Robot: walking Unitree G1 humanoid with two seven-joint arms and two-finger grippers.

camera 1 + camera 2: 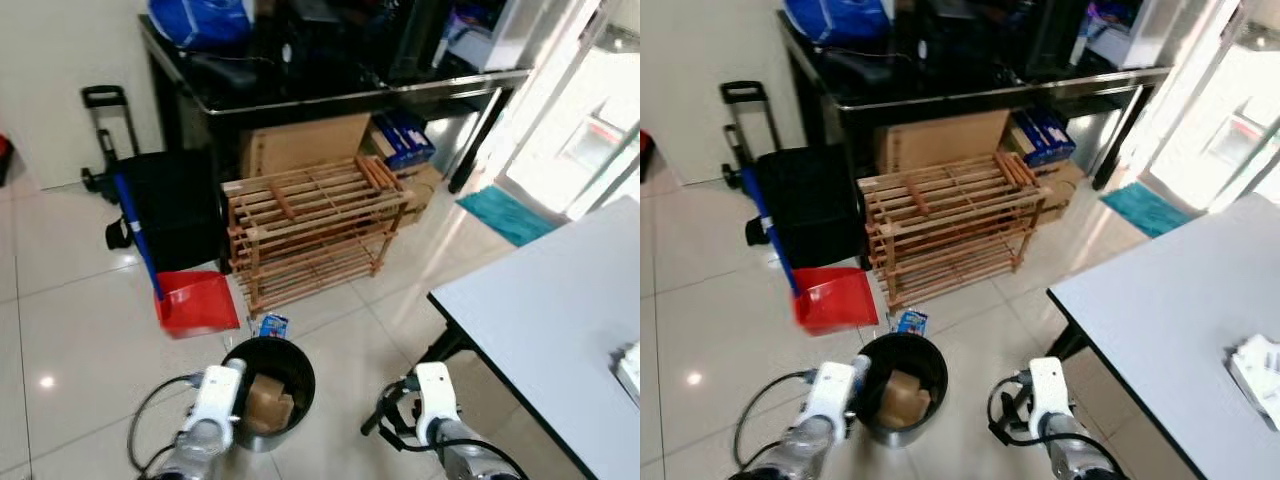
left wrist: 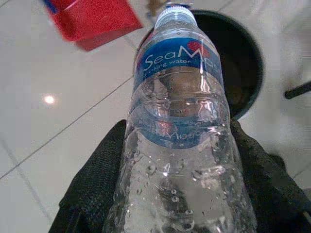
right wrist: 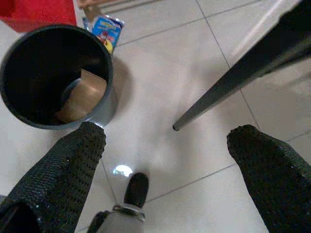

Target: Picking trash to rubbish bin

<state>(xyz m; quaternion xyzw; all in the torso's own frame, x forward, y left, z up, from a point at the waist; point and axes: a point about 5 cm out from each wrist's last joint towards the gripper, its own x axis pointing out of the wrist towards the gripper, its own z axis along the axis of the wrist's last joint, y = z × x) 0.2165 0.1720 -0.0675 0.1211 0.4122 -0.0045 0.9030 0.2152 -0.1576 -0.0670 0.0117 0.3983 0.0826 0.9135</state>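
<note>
My left hand (image 2: 175,194) was clenched around a clear plastic water bottle (image 2: 177,145) with a blue label and a pale cap. Its wall was ribbed and wet with small drops, and my two black fingers (image 2: 95,179), rough like woven mesh, pressed it from both sides. In the left wrist view the bottle's cap pointed toward the round black rubbish bin (image 2: 245,63), and the bottle hid part of the rim.

From my head camera the bin (image 1: 268,392) stood on the glossy pale tiled floor (image 1: 70,330) just beside my left wrist, and a piece of brown cardboard (image 1: 268,402) lay inside it. A small blue printed wrapper (image 1: 272,325) lay flat on the tiles, near the bin's far side. Near that stood a red plastic dustpan (image 1: 197,302) with a blue handle, and beside it a low wooden slatted rack (image 1: 315,230) in front of a black glossy desk (image 1: 350,95). A grey smooth tabletop (image 1: 560,330) was on my right.

My right hand (image 3: 165,160) was released, its mesh fingers (image 3: 68,170) wide apart above the tiles. Its wrist view showed the bin's dark inside, the cardboard, the wrapper next to the rim, and a thin black slanting table leg (image 3: 233,77).
</note>
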